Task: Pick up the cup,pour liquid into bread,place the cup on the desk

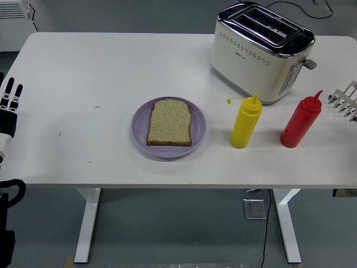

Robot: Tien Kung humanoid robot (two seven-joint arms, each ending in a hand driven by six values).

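A slice of bread (169, 123) lies on a purple plate (140, 132) in the middle of the white table. A yellow squeeze bottle (245, 122) stands right of the plate, its cap hanging open at the side. A red squeeze bottle (301, 120) stands further right. No cup shows. My left hand (9, 106) rests at the left edge with fingers straight and spread, holding nothing. My right hand (346, 100) is out of view; a silver metal rack lies at the right edge, close to the red bottle.
A cream and chrome toaster (261, 49) stands at the back right, just behind the two bottles. The table's (83, 72) front edge runs along the lower part of the picture.
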